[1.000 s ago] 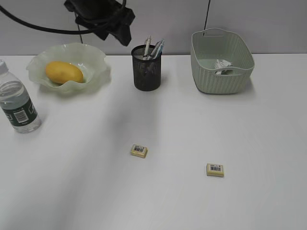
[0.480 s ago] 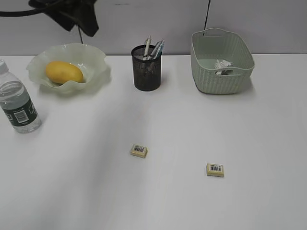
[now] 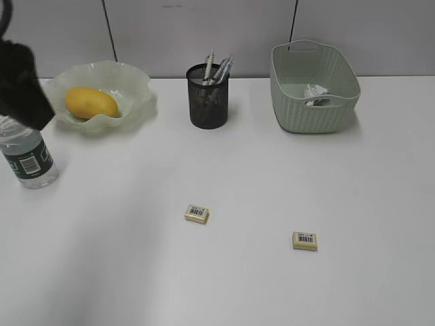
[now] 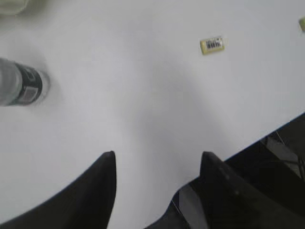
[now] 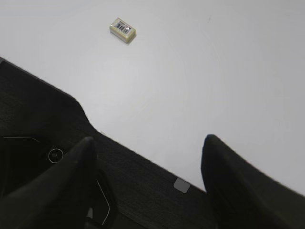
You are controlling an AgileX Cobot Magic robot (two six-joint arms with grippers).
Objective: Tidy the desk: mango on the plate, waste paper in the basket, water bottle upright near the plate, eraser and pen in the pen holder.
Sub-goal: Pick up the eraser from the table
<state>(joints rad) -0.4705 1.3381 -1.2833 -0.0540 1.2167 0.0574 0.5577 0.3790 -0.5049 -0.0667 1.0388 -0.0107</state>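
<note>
The yellow mango lies on the ruffled green plate. To the plate's left front the water bottle stands upright. Pens stick out of the black mesh pen holder. The waste paper is in the basket. Two erasers lie on the desk. My left arm hangs dark and blurred over the bottle; the left gripper is open and empty above bare desk. The right gripper is open and empty over the desk's front edge, an eraser ahead of it.
The left wrist view shows one eraser to the upper right, part of the other at the right edge, and the desk's edge with dark floor beyond. A dark surface lies below the desk edge in the right wrist view. A grey wall stands behind the desk.
My left arm has swung from above the pen holder to the left and down, and now hangs at the left edge over the bottle. Nothing on the desk has moved.
</note>
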